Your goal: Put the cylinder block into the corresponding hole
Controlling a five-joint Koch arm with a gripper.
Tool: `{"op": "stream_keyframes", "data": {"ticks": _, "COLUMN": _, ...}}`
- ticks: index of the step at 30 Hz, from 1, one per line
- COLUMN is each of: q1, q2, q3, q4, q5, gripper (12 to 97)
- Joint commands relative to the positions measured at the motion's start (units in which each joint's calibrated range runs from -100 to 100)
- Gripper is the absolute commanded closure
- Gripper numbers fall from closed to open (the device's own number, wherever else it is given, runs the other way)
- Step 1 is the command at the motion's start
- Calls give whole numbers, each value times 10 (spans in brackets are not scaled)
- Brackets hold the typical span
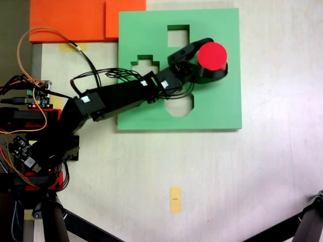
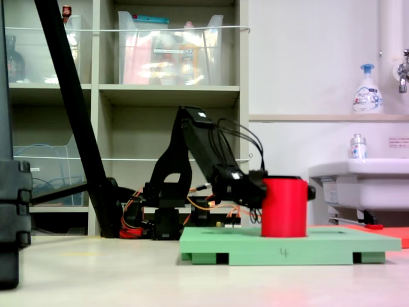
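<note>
The red cylinder block (image 1: 212,54) stands upright over the right middle of the square green foam board (image 1: 222,106). My gripper (image 1: 218,57) is shut on it, one jaw curving round its far side and the other round its near side. From the side, the cylinder block (image 2: 284,211) has its base down at the board's (image 2: 332,246) top face, and the gripper (image 2: 284,192) holds it near the top. Whether the base sits in a cutout or on the surface cannot be told. The corresponding hole is hidden, with the block and gripper covering that part of the board.
The board also has a square cutout (image 1: 177,34), a cross cutout (image 1: 145,63) and an octagonal cutout (image 1: 179,107). Orange foam sheets (image 1: 70,20) lie at the top left. Circuit boards and wires (image 1: 30,96) sit by the arm's base. A yellow tape mark (image 1: 175,199) is on the table.
</note>
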Motion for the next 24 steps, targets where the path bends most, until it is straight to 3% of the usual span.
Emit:
{"op": "stream_keyframes", "data": {"ticks": 1, "q1": 2, "q2": -6, "q3": 41, "q4": 4, "q5": -4, "gripper": 675}}
{"op": "stream_keyframes", "data": {"ticks": 13, "q1": -2, "q2": 64, "q3": 36, "q4": 18, "q5": -5, "gripper": 657}}
{"op": "stream_keyframes", "data": {"ticks": 20, "q1": -1, "q2": 88, "q3": 18, "q4": 39, "q5": -5, "gripper": 546}}
{"op": "stream_keyframes", "data": {"ticks": 24, "q1": 0, "q2": 79, "q3": -22, "q4": 73, "q5": -5, "gripper": 405}}
